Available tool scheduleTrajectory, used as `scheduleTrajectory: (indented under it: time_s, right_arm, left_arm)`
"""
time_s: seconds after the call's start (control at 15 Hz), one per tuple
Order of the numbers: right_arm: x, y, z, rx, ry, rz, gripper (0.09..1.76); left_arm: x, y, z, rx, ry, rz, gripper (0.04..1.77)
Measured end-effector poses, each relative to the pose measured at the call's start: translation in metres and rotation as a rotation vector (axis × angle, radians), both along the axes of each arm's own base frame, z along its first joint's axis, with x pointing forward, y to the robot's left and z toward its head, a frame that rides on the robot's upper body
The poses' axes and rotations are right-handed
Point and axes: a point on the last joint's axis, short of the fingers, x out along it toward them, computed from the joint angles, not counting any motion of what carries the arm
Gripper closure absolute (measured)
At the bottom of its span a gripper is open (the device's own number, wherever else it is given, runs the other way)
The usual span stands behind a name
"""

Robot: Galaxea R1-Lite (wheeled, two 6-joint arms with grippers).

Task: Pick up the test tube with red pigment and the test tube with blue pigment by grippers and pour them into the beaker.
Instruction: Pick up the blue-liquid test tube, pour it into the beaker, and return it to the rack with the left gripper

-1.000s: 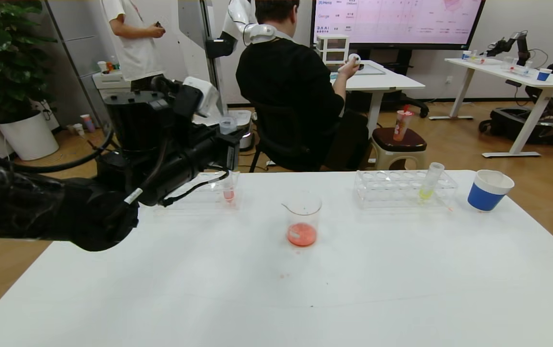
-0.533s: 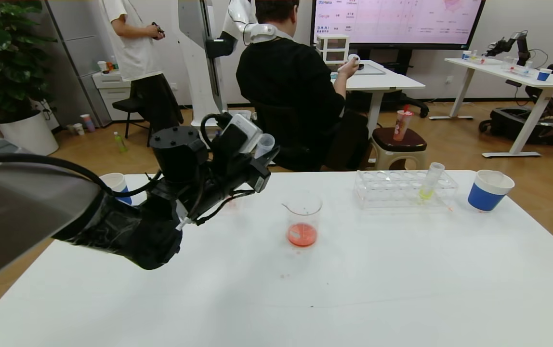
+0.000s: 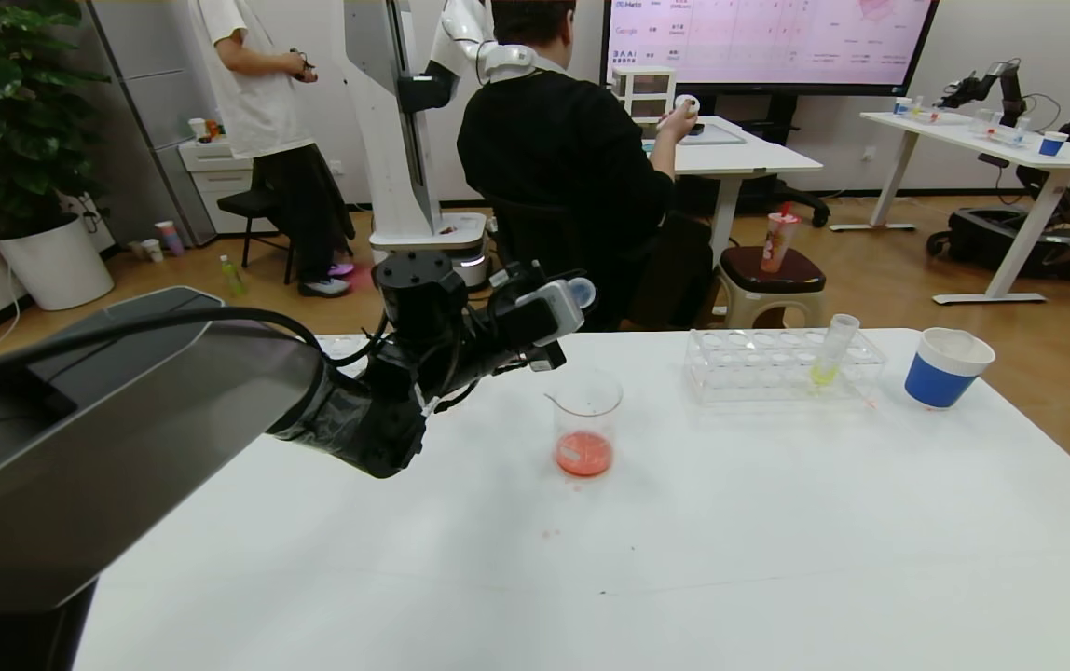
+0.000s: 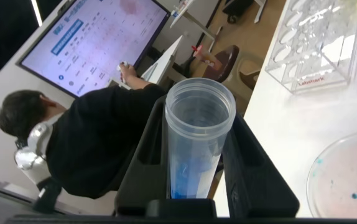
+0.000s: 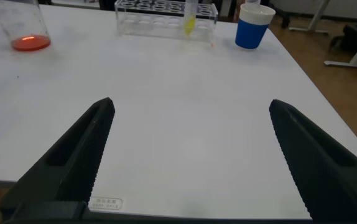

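My left gripper [image 3: 561, 312] is shut on the test tube with blue pigment [image 3: 578, 294]. It holds the tube tilted almost level, above and just left of the beaker [image 3: 586, 424]. In the left wrist view the tube [image 4: 198, 134] sits between the black fingers [image 4: 256, 168], with blue liquid low inside. The beaker rim [image 4: 346, 183] lies below with a few blue specks in it. The beaker holds red-orange liquid and also shows in the right wrist view [image 5: 24, 28]. The test tube with red pigment is not in view. My right gripper [image 5: 191, 102] is open and empty over the table's near part.
A clear rack [image 3: 782, 365] with a yellow-green tube [image 3: 829, 354] stands at the back right, beside a blue-and-white paper cup [image 3: 945, 368]. Both show in the right wrist view [image 5: 166, 9], [image 5: 253, 25]. My left arm hides the table's back left. People sit and stand beyond the table.
My left arm has swung right from the back-left rack toward the beaker, carrying the tube. The tube has tipped from upright to nearly level.
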Motion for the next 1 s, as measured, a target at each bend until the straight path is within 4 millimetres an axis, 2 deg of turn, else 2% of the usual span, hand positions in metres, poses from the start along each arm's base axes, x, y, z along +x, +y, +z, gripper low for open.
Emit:
scheduleTrajectory:
  time_s: [0.27,0.73,1.0]
  right_arm:
    - [0.000,0.000,0.000,0.000,0.000,0.000,0.11]
    - [0.000,0.000,0.000,0.000,0.000,-0.001,0.11]
    - [0.000,0.000,0.000,0.000,0.000,-0.001,0.11]
  left_arm:
    - [0.004,-0.002,-0.009,0.155,-0.149,-0.077,1.31]
    - [0.017,0.004,-0.005,0.288,-0.342,-0.171,1.31]
    - [0.024,0.006,-0.014,0.322,-0.394,-0.186,1.31]
